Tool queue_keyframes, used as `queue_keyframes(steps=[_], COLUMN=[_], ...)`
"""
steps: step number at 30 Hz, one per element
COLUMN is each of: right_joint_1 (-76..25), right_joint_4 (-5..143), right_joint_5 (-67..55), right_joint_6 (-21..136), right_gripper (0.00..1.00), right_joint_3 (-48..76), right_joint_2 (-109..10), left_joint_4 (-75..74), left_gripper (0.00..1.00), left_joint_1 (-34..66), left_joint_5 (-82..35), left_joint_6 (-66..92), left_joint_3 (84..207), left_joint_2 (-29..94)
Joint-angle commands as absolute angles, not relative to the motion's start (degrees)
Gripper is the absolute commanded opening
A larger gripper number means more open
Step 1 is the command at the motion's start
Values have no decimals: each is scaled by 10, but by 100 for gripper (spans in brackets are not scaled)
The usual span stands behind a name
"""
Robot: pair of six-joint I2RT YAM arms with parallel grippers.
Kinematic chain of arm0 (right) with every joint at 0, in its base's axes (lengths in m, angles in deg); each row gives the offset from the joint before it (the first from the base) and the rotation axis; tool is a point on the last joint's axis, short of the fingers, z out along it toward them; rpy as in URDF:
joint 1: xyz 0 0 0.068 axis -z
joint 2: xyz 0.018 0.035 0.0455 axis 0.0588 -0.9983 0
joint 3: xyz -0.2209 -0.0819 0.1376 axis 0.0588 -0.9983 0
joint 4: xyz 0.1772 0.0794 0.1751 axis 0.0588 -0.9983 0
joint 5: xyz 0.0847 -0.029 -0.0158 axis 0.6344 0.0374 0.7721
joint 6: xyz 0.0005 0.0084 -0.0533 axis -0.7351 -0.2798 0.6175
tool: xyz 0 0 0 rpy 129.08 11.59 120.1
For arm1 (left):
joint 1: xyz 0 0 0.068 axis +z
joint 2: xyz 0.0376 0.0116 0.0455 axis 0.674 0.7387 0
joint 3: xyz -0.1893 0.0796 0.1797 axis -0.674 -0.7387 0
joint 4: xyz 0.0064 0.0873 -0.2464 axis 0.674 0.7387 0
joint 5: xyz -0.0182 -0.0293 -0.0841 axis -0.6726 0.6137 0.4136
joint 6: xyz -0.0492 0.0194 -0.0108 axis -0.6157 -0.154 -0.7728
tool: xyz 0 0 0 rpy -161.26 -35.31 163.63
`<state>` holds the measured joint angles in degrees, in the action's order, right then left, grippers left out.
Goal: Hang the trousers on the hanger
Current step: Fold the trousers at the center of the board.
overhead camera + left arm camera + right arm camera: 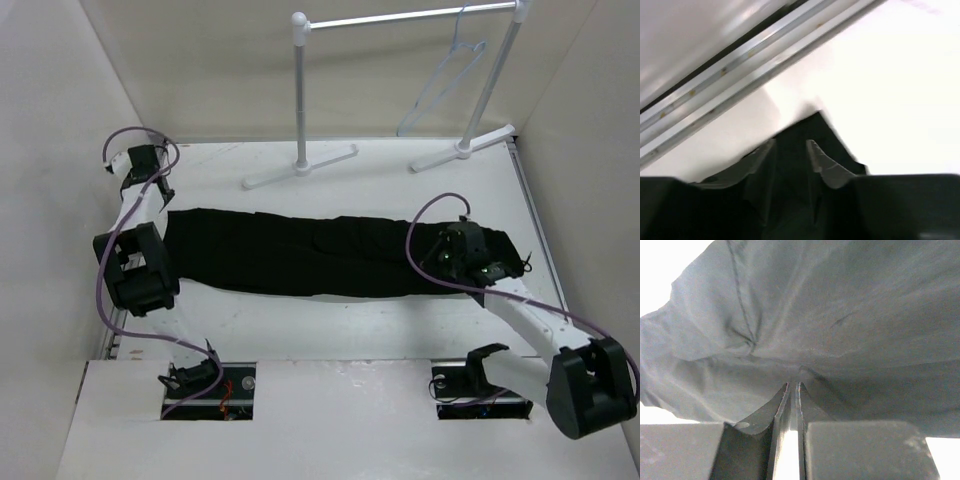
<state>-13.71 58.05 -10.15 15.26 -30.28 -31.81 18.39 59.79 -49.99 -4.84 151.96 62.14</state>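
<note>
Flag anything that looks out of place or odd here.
Nothing is spilled or damaged. The trousers lie stretched flat, the right hand pinching a bunched fold at one end. Only the hanger looks slightly askew, hanging slanted on the rack near one post.

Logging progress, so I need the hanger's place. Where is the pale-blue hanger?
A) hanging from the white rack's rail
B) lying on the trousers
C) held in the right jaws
A: the hanger hangs by its hook from the rack's rail, apart from the trousers lying flat below.
</note>
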Motion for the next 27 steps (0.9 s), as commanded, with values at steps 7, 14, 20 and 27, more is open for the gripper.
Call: queue_keyframes(steps=[7, 14, 20, 27], right_joint_1=[35, 206, 270, 305], right_joint_4=[466, 355, 382, 509], right_joint_5=[-133, -222, -227, -137], right_joint_6=[162, 138, 137, 131], right_gripper=[44, 83, 88, 90], right_joint_3=[-237, -245, -288, -293], right_joint_2=[-202, -145, -174, -312], left_joint_4=[196, 150, 151, 176], left_gripper=[32, 32, 33, 34], left_joint_1=[422, 232, 193, 261], left_joint_5=[-420, -388, -378, -413], left_joint_6=[-144, -232, -226, -261], left_joint_3=[1438, 1385, 1363, 1217], left_joint_2=[507, 512, 498, 433])
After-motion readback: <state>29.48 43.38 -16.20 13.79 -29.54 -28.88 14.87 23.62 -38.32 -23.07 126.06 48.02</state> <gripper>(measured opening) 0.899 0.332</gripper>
